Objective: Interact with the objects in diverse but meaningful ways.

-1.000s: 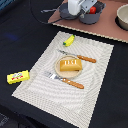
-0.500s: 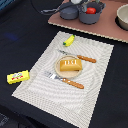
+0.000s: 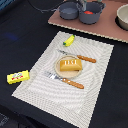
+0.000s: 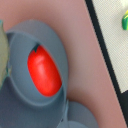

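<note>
A glossy, oval red tomato (image 4: pixel 44 71) lies inside a round, smooth grey-blue pot (image 3: pixel 91 12) on the pinkish mat (image 3: pixel 110 27), while the gripper stays out of view, its jaws open.

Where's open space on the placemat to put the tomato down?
The placemat is bare along its near strip below the fork. Crowded middle: bread loaf on the plate, knife, banana. The tomato sits in a pot.
</note>
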